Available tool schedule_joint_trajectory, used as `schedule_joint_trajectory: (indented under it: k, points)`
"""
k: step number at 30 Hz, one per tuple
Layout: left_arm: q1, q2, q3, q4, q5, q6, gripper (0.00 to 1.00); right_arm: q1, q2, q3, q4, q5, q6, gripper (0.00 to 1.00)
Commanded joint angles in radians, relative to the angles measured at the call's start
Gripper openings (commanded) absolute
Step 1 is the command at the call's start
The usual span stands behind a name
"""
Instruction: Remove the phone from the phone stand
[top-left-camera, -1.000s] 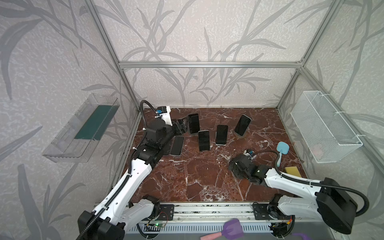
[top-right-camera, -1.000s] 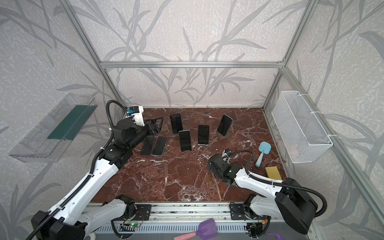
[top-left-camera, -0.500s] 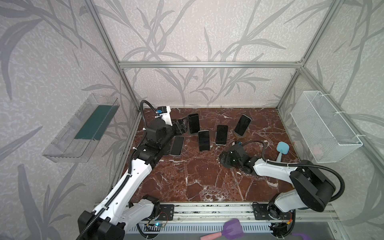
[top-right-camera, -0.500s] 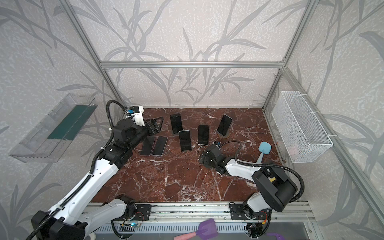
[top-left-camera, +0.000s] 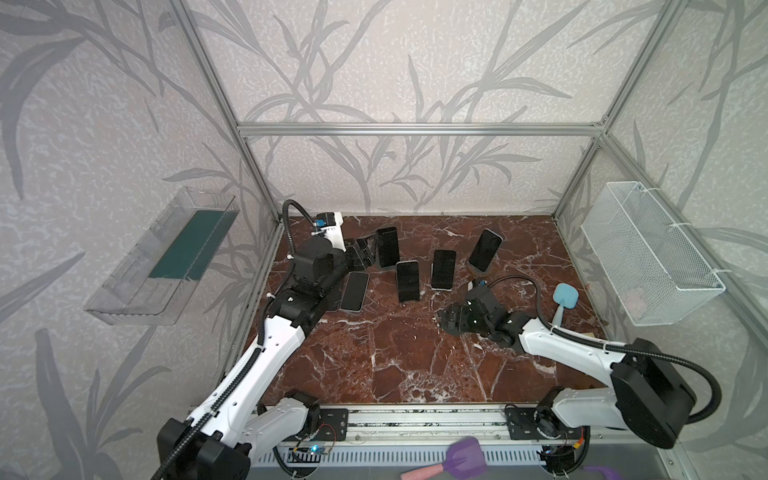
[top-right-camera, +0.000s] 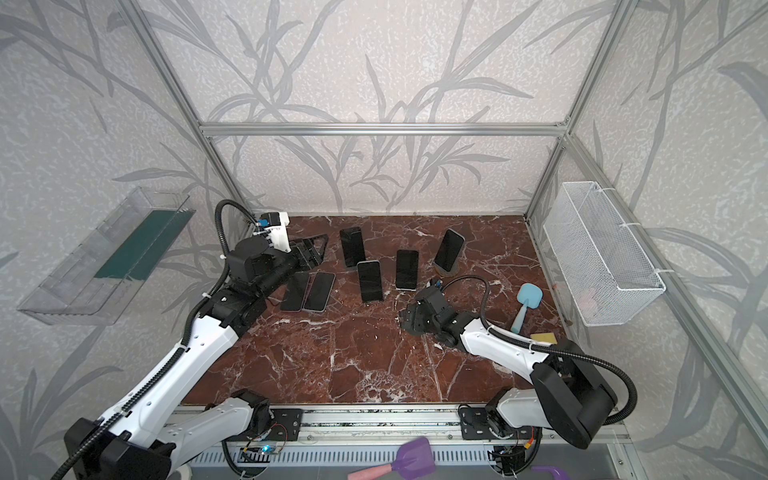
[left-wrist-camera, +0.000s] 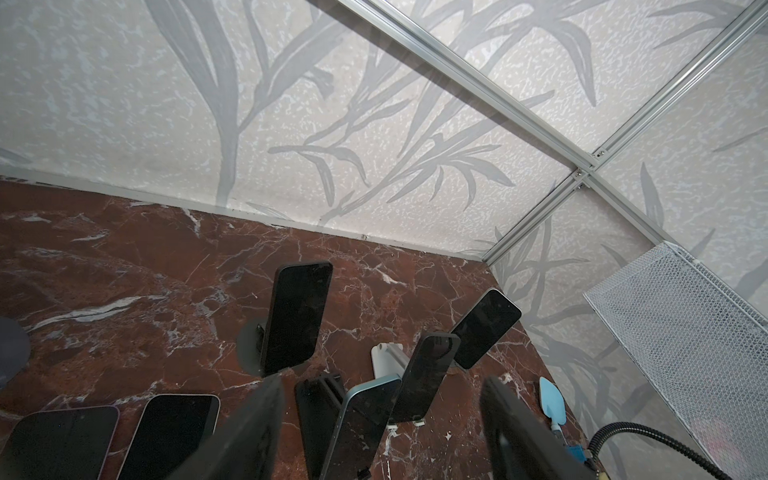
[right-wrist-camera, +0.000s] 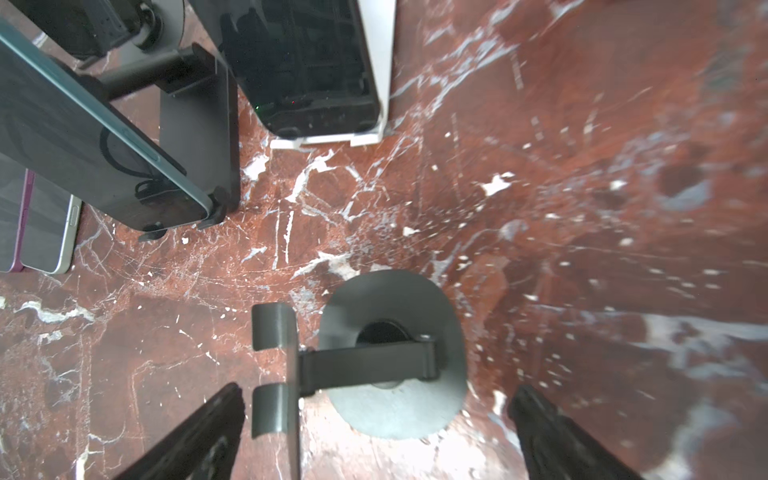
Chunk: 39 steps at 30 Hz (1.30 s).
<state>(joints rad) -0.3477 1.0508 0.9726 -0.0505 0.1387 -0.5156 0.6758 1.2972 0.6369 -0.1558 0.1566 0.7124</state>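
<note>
The phone (top-left-camera: 386, 251) leans on its stand (left-wrist-camera: 248, 345) at eleven o'clock on the tabletop (top-left-camera: 415, 361). The left hand (top-left-camera: 368, 255) sits at its nine o'clock, spread apart and, I think, empty. This is the reach. Next it must close on the phone's sides and lift.

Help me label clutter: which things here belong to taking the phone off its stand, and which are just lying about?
Job: propped phones, their stands, empty stand, flat phones (probably done), left gripper, right gripper.
Lying about: spatula, sponge, basket, tray, scoop.
</note>
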Motion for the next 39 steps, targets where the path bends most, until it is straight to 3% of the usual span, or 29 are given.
schedule_joint_trajectory:
  k: [1, 12, 17, 29, 33, 39]
  points:
    - [0.000, 0.004, 0.012, 0.025, 0.014, -0.002, 0.75, -0.024, -0.061, -0.025, -0.112, 0.073, -0.047, 0.99]
    - [-0.002, 0.017, 0.012, 0.025, 0.013, -0.002, 0.75, -0.076, -0.129, -0.019, -0.204, 0.073, -0.152, 0.99]
    - [-0.002, 0.024, 0.011, 0.025, 0.018, -0.003, 0.74, -0.091, -0.158, 0.001, -0.298, 0.124, -0.200, 0.99]
    - [-0.002, 0.028, 0.011, 0.026, 0.025, -0.008, 0.74, -0.264, -0.210, -0.006, -0.333, 0.127, -0.240, 0.99]
    - [-0.004, 0.028, 0.011, 0.027, 0.025, -0.008, 0.74, -0.315, -0.219, 0.010, -0.314, 0.079, -0.246, 0.99]
    - [-0.004, 0.028, 0.011, 0.027, 0.024, -0.010, 0.74, -0.261, -0.264, -0.004, -0.245, -0.078, -0.228, 0.99]
